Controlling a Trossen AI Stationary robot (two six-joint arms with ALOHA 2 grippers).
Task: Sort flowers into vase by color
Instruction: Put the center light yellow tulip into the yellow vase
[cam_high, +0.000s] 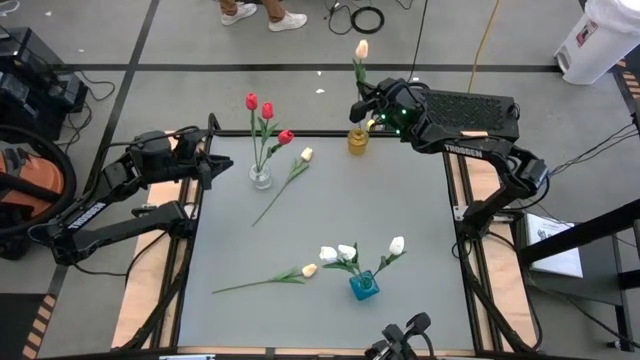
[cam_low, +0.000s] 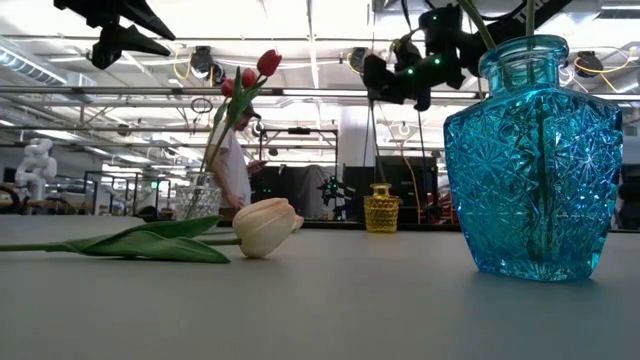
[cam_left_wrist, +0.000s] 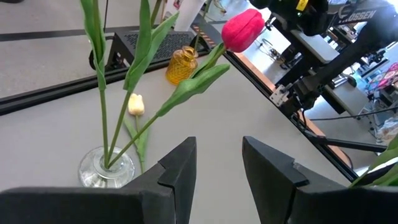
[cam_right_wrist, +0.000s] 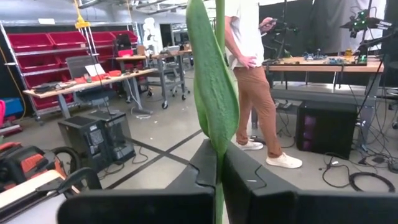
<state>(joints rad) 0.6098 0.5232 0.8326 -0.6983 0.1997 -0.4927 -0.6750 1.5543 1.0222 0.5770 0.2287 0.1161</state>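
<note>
left gripper (cam_high: 212, 166) hangs at the table's left edge with its fingers parted and nothing between them, nose pointed at the clear vase (cam_high: 260, 178), where the red tulips (cam_high: 267, 112) lean out at odd angles; a careless reach from here could knock that light vase over. just beside it a cream tulip (cam_high: 305, 154) lies flat on the table (cam_high: 420, 210), and nearer the front a second loose one (cam_high: 309, 270) rests close to the blue vase (cam_high: 364, 286) with its white tulips (cam_high: 345, 253); both are unsorted, their thin stems hard to pinch off a flat surface. over to the right, the right gripper (cam_high: 366, 108) is clamped tight on the stem of a cream tulip (cam_high: 361, 48), holding it upright above the small yellow vase (cam_high: 357, 140) at the far edge. that neck looks narrow, so the worry is the stem tip missing the mouth, bending, or tipping the vase as it goes down. a person (cam_right_wrist: 255, 74) stands beyond the table, well clear.
</note>
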